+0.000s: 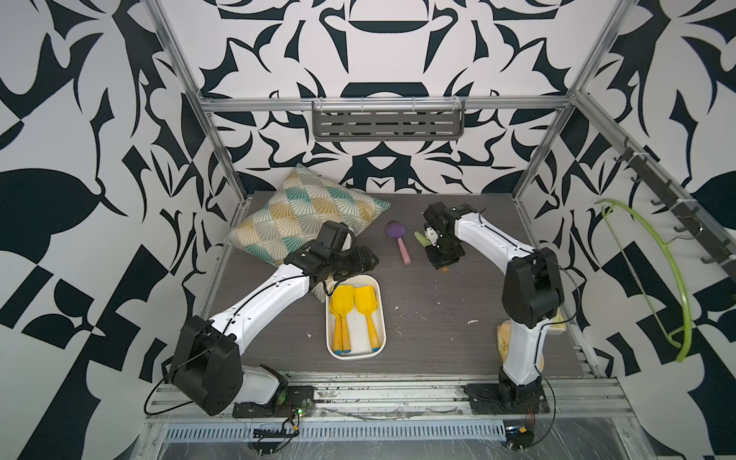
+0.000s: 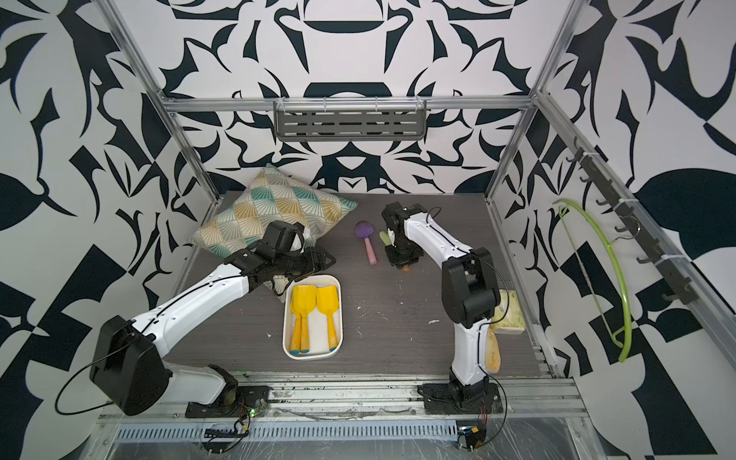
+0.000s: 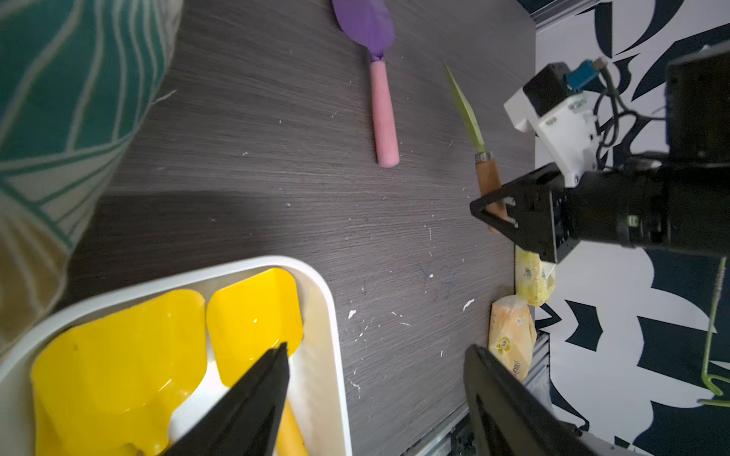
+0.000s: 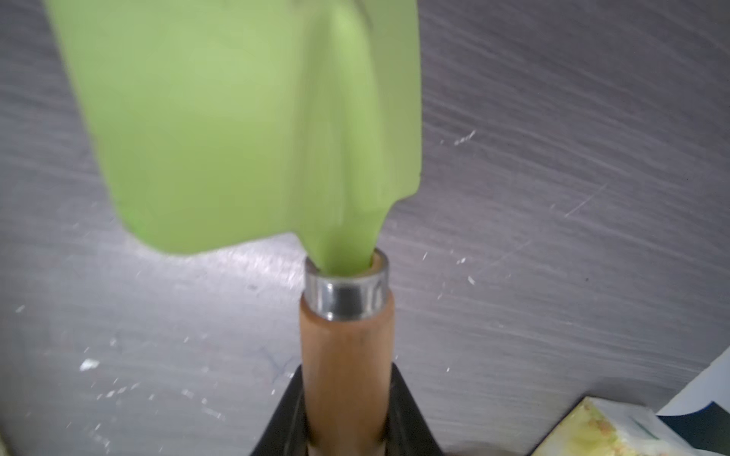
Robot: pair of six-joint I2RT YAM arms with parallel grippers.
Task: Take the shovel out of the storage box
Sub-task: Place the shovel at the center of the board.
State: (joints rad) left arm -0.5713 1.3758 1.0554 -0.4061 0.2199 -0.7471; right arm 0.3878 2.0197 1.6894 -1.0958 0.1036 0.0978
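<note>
Colours and patterns on the counter [image 1: 438, 318] and around it.
Counter dark grey woodgrain, flecked white. Storage box [image 1: 355, 352] plain white. Yellow shovels [image 1: 343, 304] in it: bright yellow blades, deeper orange-yellow handles, blue end caps. Purple shovel [image 1: 399, 243]: purple blade, pink handle. Green shovel [image 4: 237, 118]: pale green blade, silver collar, brown wood handle. Cushion [image 1: 302, 211]: fan-scale print in teal, mustard and cream. Walls [image 1: 79, 119] white with bold navy-black shapes.
</note>
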